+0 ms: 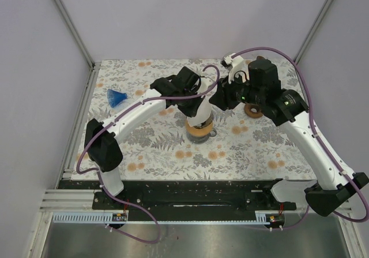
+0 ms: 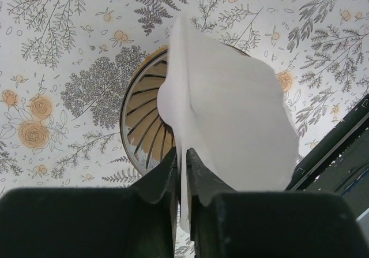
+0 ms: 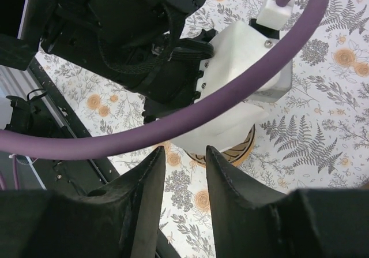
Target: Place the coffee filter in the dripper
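Note:
My left gripper (image 1: 195, 96) is shut on a white paper coffee filter (image 1: 203, 110) and holds it just above the dripper (image 1: 200, 132), a round, ribbed, amber-tinted cone on the floral table. In the left wrist view the jaws (image 2: 183, 157) pinch the filter's folded edge (image 2: 230, 113), and the filter covers the right half of the dripper (image 2: 144, 116). My right gripper (image 1: 222, 99) is open and empty, close to the right of the filter. In its wrist view (image 3: 184, 154) the filter (image 3: 225, 134) and the dripper rim (image 3: 242, 149) lie ahead of the fingertips.
A blue fan-shaped object (image 1: 116, 97) lies at the table's left. A brown ring (image 1: 252, 111) lies under the right arm. The left arm's purple cable (image 3: 173, 119) crosses the right wrist view. Walls close in the back and sides.

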Motion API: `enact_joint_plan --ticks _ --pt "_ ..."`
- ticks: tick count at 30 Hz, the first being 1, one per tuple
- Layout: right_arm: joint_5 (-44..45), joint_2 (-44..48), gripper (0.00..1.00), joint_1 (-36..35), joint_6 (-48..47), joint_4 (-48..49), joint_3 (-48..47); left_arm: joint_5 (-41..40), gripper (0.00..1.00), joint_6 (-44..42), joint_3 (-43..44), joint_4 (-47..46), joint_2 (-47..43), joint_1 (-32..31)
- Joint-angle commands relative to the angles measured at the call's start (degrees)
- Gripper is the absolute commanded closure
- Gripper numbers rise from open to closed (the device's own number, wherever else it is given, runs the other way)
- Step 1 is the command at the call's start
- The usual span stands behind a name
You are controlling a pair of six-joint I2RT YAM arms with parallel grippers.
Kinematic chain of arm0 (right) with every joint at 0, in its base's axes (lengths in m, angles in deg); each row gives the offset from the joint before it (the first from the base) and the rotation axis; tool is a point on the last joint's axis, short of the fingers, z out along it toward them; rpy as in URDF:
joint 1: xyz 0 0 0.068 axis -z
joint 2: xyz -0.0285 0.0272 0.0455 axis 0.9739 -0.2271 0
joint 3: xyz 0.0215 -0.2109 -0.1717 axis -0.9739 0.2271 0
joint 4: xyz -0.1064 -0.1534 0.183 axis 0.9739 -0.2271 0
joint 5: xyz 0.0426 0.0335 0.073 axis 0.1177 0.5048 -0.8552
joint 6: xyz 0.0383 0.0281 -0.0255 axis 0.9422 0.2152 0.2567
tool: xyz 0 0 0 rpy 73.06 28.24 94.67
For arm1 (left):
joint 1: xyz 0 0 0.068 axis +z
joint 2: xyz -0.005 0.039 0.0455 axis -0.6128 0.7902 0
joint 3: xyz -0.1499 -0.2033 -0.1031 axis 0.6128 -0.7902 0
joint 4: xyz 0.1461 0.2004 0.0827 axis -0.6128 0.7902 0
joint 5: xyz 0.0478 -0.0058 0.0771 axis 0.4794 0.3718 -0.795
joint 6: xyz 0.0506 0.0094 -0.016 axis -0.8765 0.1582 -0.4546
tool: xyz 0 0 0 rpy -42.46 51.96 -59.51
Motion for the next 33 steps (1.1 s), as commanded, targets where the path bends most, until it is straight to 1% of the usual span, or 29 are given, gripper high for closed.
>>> enact_joint_plan --ticks 1,3,5,9,11,13,15,18,21,23,26,30,33 --pt "-2.8 0.6 0.58 -0.3 -1.4 1.4 0.8 -0.9 0.83 0.0 1.4 -0.4 -0.6 0.6" --pt "-3.8 0.6 0.58 -0.3 -1.4 1.5 1.0 -0.7 0.77 -0.3 2.1 -0.3 -1.1 0.7" --pt "-4.7 0.5 0.58 -0.3 -1.4 1.7 1.3 -0.3 0.67 -1.0 2.7 -0.3 -1.7 0.7" --pt "-5.5 -0.4 0.58 -0.3 -1.1 1.8 1.1 -0.5 0.52 -1.6 3.9 0.8 -1.7 0.9" --pt "-5.8 -1.0 0.59 -0.3 -1.1 1.7 1.1 0.1 0.41 -1.6 3.9 0.9 -2.3 1.6" --pt "-6.0 -1.6 0.61 -0.3 -1.0 1.7 1.1 1.0 0.32 -1.4 4.3 1.2 -3.0 2.5" --pt "-6.1 -2.0 0.64 -0.4 -0.7 1.6 1.2 3.0 0.26 -1.8 4.9 1.4 -3.8 3.6" --pt "-6.9 -2.7 0.69 -0.4 -0.3 1.9 1.4 5.0 0.2 -2.6 5.2 1.4 -4.9 4.4" --pt "-7.2 -3.2 0.75 -0.4 0.0 2.4 1.6 5.5 0.18 -2.8 5.4 1.4 -5.7 5.4" --pt "-6.7 -4.0 0.8 -0.5 1.4 3.3 2.2 6.4 0.17 -2.1 5.6 1.4 -5.9 6.9" --pt "-3.0 -6.3 0.88 -0.8 2.2 4.1 2.5 8.5 0.17 0.2 5.3 0.9 -5.7 9.2" --pt "1.1 -11.7 0.96 -1.0 1.9 1.5 0.5 11.6 0.17 4.0 1.7 -1.1 -5.1 9.6" --pt "1.9 -15.0 1.0 -1.1 2.2 0.6 -0.1 11.7 0.17 6.3 0.0 -2.3 -4.3 9.9"
